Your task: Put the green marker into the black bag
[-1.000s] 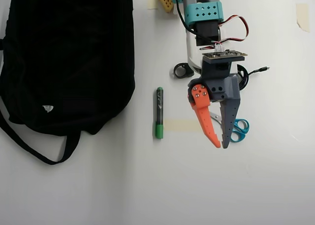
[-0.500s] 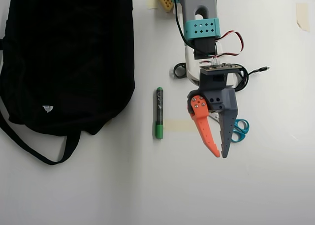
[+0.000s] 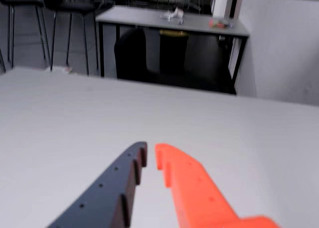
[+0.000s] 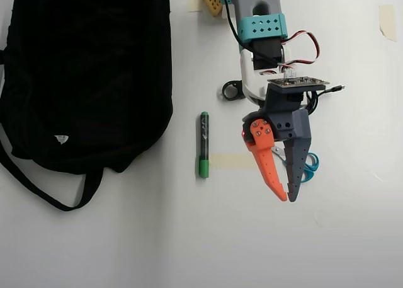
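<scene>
The green marker (image 4: 203, 144) lies flat on the white table in the overhead view, dark barrel with green cap toward the bottom. The black bag (image 4: 85, 74) fills the upper left, its strap looping down at the lower left. My gripper (image 4: 286, 198) hovers to the right of the marker, well apart from it, orange and grey fingers nearly together with nothing between them. In the wrist view the gripper (image 3: 149, 150) points over bare table; marker and bag are out of that view.
Teal-handled scissors (image 4: 307, 163) lie under the gripper. A strip of tape (image 4: 230, 161) sits right of the marker. A black ring (image 4: 232, 90) and cable (image 4: 327, 90) lie near the arm base. In the wrist view a table edge and dark furniture (image 3: 169, 53) stand beyond.
The gripper has drifted slightly right and down in the overhead view and stays shut. Marker and bag have not moved.
</scene>
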Available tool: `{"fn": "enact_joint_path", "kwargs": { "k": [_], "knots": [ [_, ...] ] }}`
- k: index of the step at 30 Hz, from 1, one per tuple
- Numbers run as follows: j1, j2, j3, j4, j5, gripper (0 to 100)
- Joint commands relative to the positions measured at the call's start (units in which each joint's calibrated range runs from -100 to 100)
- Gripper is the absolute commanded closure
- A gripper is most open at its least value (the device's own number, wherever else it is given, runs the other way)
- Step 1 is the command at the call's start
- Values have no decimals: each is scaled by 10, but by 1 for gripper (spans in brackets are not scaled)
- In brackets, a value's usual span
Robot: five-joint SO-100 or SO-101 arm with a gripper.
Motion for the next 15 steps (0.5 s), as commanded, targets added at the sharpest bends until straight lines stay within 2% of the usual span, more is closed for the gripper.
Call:
{"fn": "enact_joint_path", "kwargs": {
  "k": [1,15],
  "knots": [
    [2,-19,-39,11,3,97],
    [12,-2,-36,-18,-2,97]
  ]
}}
